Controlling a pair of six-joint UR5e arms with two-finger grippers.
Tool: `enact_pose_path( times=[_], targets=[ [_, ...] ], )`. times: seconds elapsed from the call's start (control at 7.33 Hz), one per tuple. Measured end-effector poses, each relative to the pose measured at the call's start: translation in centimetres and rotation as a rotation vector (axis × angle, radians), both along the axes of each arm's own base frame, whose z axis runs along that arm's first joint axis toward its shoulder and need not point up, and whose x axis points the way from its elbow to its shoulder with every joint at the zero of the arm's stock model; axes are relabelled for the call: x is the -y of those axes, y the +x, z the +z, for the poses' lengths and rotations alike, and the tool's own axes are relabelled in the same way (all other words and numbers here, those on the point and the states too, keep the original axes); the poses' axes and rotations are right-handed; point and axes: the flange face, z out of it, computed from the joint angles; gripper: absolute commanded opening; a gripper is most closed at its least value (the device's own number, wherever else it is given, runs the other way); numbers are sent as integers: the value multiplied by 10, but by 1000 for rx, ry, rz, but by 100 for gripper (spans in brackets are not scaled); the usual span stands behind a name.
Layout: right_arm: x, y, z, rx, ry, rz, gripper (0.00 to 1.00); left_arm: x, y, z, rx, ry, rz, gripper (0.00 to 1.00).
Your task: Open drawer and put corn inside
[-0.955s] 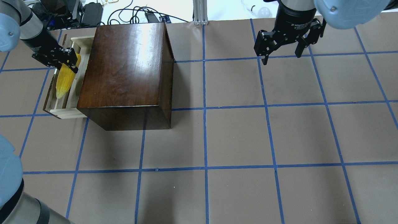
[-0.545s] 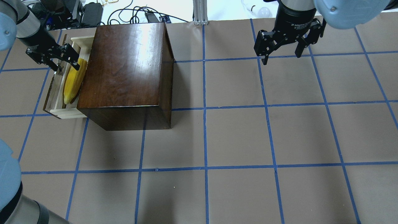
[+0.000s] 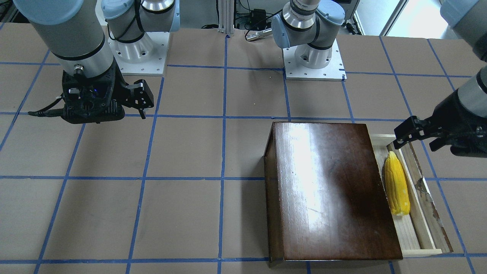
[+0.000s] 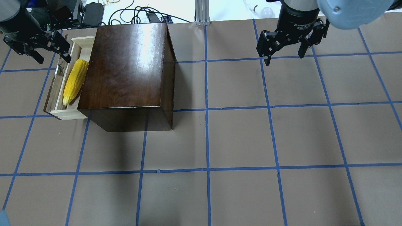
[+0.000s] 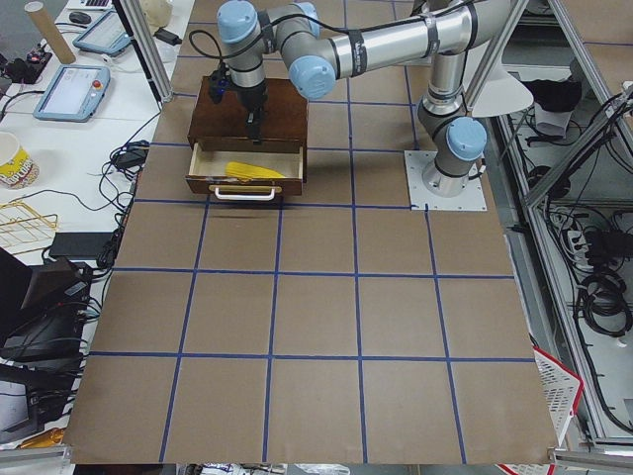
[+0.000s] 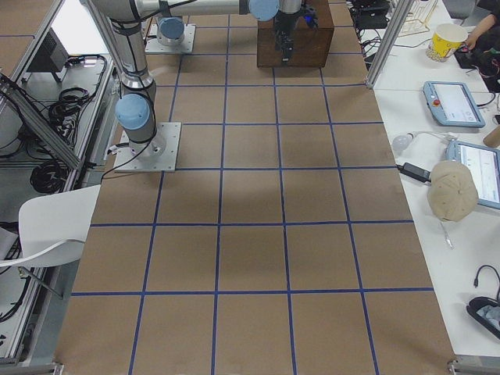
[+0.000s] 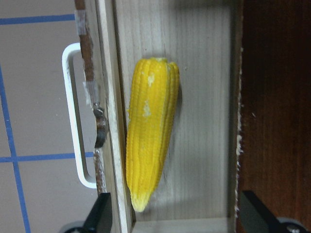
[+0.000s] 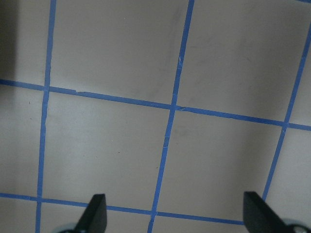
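Note:
The corn [image 4: 75, 82] lies flat in the open drawer [image 4: 69, 114], pulled out on the left side of the dark brown box [image 4: 125, 69], with its tapered end toward the near end of the tray. My left gripper [image 4: 53, 59] is open and empty, raised above the drawer's far end. In the left wrist view the corn [image 7: 150, 131] lies on the pale drawer floor [image 7: 204, 121] between my spread fingertips [image 7: 99, 216]. In the front-facing view the corn [image 3: 396, 183] lies close to the drawer's front panel. My right gripper [image 4: 285, 59] is open and empty, hovering over bare table at the far right.
The drawer's white handle [image 7: 73, 111] sticks out from its worn dark front panel [image 4: 50, 94]. Cables and gear [image 4: 91, 12] lie beyond the table's far edge. The brown table [image 4: 238, 138] carries a blue tape grid.
My left gripper has opened, let go of the corn and pulled up and back to the far left. The corn has settled in the drawer against the front panel. The right arm has not moved.

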Motion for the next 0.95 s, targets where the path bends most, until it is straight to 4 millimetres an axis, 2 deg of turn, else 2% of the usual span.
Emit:
enact_pose_path(
  times=[0.27, 0.41, 0.55, 0.68, 0.95],
  targets=[
    [0, 0, 0, 0, -1, 0, 100, -21, -84, 28, 46, -34, -31, 99],
    [0, 0, 0, 0, 0, 0, 100, -32, -123, 33, 66, -45, -57, 99],
    [0, 0, 0, 0, 0, 0, 100, -43, -151, 36, 75, -50, -88, 99],
    [0, 0, 0, 0, 0, 0, 100, -54, -165, 35, 75, -46, -107, 99],
    [0, 0, 0, 0, -1, 0, 100, -72, -168, 26, 68, -37, -112, 100]
  ],
)
